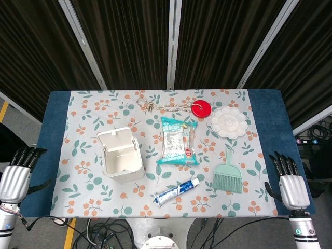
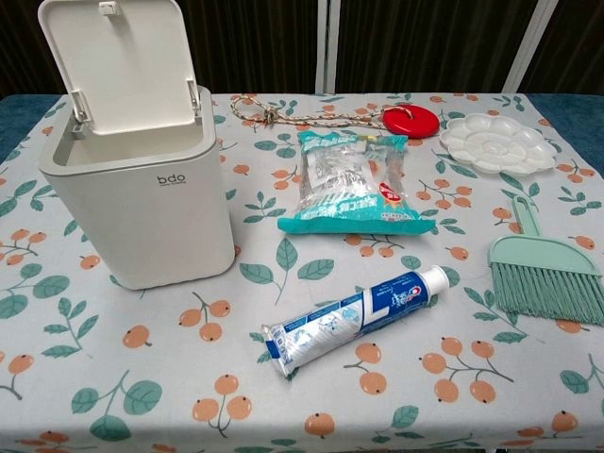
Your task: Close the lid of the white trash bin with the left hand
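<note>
The bin (image 2: 142,203) stands on the left part of the worktop (image 1: 155,207), its lid (image 2: 118,61) hinged up at the back and standing nearly upright, so the closing is not yet begun. The left hand (image 1: 15,176) sits off the worktop's left edge, well apart from the bin, holding nothing, fingers extended and slightly spread. The right hand (image 1: 288,181) lies beyond the right edge, likewise empty with fingers apart.

The likely troubles: the bin looks light and stands free, so a push on the lid from the front or side could slide or tip it rather than fold the lid down. The lid probably needs contact from behind its top edge; fingers coming in too low could catch the rim or drop into the opening. The snack bag (image 2: 354,184) lies just right of the bin, and a shoved bin could bump it. A lid let fall from upright may also slam and jolt the bin.

As for writing, the bin's front reads "bdo". The toothpaste tube (image 2: 354,316) and snack bag carry print too small to read.
</note>
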You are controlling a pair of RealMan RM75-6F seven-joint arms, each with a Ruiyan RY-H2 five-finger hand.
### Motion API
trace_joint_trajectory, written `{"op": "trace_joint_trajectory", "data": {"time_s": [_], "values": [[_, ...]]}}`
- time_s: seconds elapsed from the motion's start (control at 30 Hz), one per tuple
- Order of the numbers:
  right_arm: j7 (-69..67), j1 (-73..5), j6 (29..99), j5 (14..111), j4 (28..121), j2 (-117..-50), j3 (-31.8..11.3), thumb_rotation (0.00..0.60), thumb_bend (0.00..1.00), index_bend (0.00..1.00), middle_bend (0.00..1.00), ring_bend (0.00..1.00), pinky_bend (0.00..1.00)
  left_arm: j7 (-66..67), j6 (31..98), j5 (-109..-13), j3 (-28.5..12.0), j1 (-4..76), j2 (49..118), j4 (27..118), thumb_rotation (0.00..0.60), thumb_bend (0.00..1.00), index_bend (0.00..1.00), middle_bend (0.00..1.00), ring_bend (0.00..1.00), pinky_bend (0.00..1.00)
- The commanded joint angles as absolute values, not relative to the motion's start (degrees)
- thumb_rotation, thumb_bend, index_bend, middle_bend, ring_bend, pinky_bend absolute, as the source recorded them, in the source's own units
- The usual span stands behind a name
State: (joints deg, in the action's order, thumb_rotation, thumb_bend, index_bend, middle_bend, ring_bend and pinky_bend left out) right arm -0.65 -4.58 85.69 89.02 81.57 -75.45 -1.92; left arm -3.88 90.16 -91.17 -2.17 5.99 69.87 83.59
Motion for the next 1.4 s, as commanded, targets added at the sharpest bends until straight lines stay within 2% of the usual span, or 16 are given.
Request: {"op": "trace_joint_trajectory", "data": {"time_s": [0.03, 0.23, 0.33, 0.63, 0.8, 0.83, 0.9, 0.97, 1.2, 1.4], "values": [[-0.56, -4.48, 85.87, 89.25, 81.39, -75.30, -1.75, 0.600, 0.26, 0.00, 0.00, 0.00, 0.00, -4.10, 89.99, -91.23, -2.12, 6.09, 69.77, 83.77, 0.600, 0.16, 0.18, 0.18, 0.12, 0.12], [-1.20, -4.39, 85.78, 88.61, 80.70, -75.10, -2.06, 0.600, 0.26, 0.00, 0.00, 0.00, 0.00, -7.61, 89.21, -90.37, -3.15, 6.95, 69.32, 84.14, 0.600, 0.19, 0.18, 0.18, 0.12, 0.12], [-0.91, -4.44, 85.62, 88.89, 80.58, -75.07, -1.82, 0.600, 0.26, 0.00, 0.00, 0.00, 0.00, -13.72, 87.19, -88.81, -5.15, 8.87, 68.27, 85.40, 0.600, 0.19, 0.18, 0.18, 0.12, 0.12], [-0.31, -4.43, 85.59, 88.78, 80.92, -74.97, -1.87, 0.600, 0.26, 0.00, 0.00, 0.00, 0.00, -37.61, 74.67, -84.41, -11.40, 17.79, 63.29, 91.24, 0.600, 0.14, 0.17, 0.18, 0.12, 0.12], [-0.23, -4.61, 84.99, 88.58, 80.80, -75.15, -1.81, 0.600, 0.26, 0.00, 0.00, 0.00, 0.00, -56.91, 64.15, -83.69, -13.02, 23.50, 59.57, 93.86, 0.590, 0.11, 0.17, 0.22, 0.12, 0.12], [-0.30, -4.66, 84.82, 88.50, 80.74, -75.20, -1.81, 0.600, 0.26, 0.00, 0.00, 0.00, 0.00, -59.90, 62.45, -83.86, -13.11, 24.44, 59.08, 94.00, 0.563, 0.11, 0.17, 0.22, 0.12, 0.12], [-0.42, -4.76, 84.54, 88.38, 80.60, -75.31, -1.81, 0.600, 0.26, 0.00, 0.00, 0.00, 0.00, -67.26, 58.71, -84.95, -13.18, 26.74, 57.92, 94.29, 0.463, 0.09, 0.17, 0.23, 0.12, 0.12], [-0.48, -4.82, 84.45, 88.38, 80.50, -75.40, -1.82, 0.600, 0.26, 0.00, 0.00, 0.00, 0.00, -73.01, 56.44, -86.97, -12.86, 28.56, 57.05, 94.11, 0.405, 0.08, 0.17, 0.23, 0.12, 0.12], [-0.74, -4.79, 84.49, 88.20, 80.48, -75.28, -1.92, 0.600, 0.26, 0.00, 0.00, 0.00, 0.00, -83.77, 52.38, -93.72, -10.38, 34.46, 56.06, 92.57, 0.387, 0.07, 0.16, 0.24, 0.12, 0.12], [-1.12, -4.72, 84.28, 88.01, 79.91, -75.54, -1.81, 0.600, 0.26, 0.00, 0.00, 0.00, 0.00, -86.03, 51.47, -97.91, -7.36, 37.92, 55.87, 92.16, 0.389, 0.07, 0.16, 0.26, 0.12, 0.12]]}}
